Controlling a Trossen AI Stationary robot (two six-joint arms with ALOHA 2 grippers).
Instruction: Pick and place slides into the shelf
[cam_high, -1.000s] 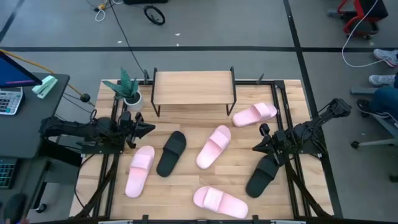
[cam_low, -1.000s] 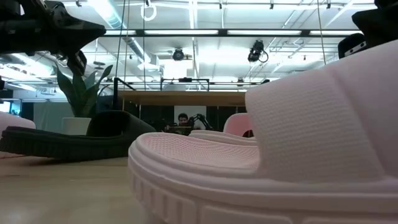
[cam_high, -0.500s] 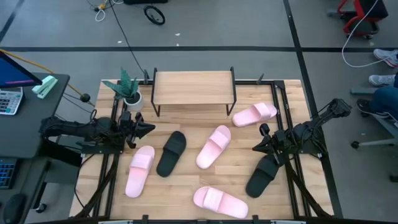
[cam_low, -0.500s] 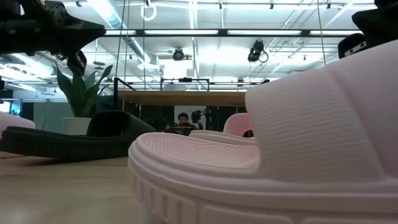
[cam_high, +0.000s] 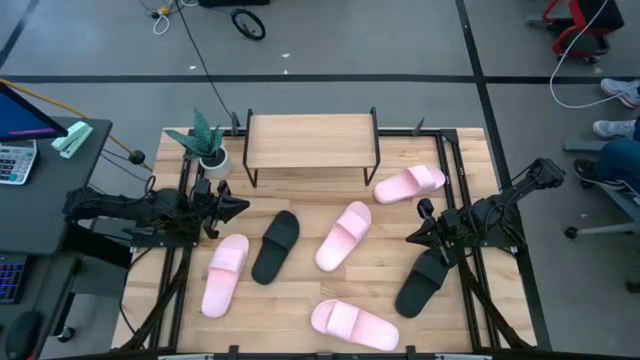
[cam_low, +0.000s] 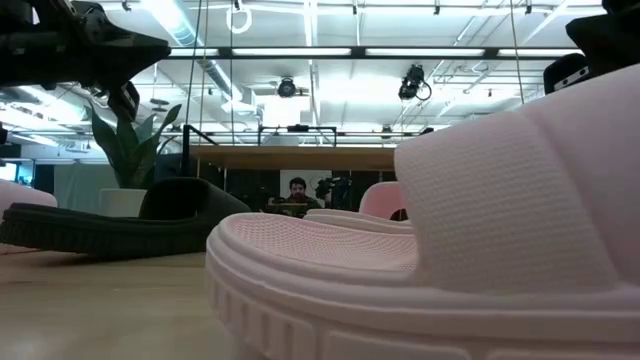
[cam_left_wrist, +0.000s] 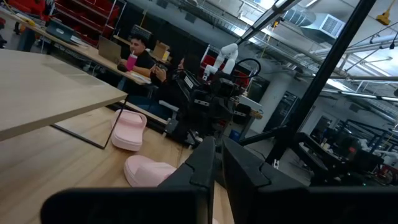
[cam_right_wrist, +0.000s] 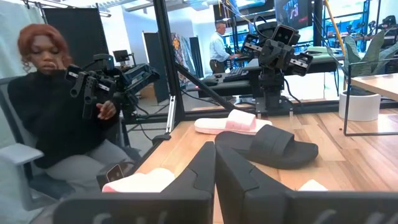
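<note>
Six slides lie sole-down on the table. In the high view the four pale pink ones are at the left (cam_high: 225, 273), centre (cam_high: 343, 236), far right (cam_high: 410, 184) and near edge (cam_high: 353, 324). One black slide (cam_high: 276, 245) lies left of centre and the other (cam_high: 423, 280) at the right. The shelf (cam_high: 310, 143) stands on its wire legs at the far edge, its top board bare. My left gripper (cam_high: 240, 207) is shut, hovering left of the black slide. My right gripper (cam_high: 412, 238) is shut, hovering above the far end of the right black slide. Neither touches anything.
A small potted plant (cam_high: 206, 143) stands left of the shelf. Black frame rails (cam_high: 180, 270) run along both table sides. A seated person (cam_right_wrist: 56, 112) is beyond the table's right edge. A desk with a calculator (cam_high: 15, 160) stands further left.
</note>
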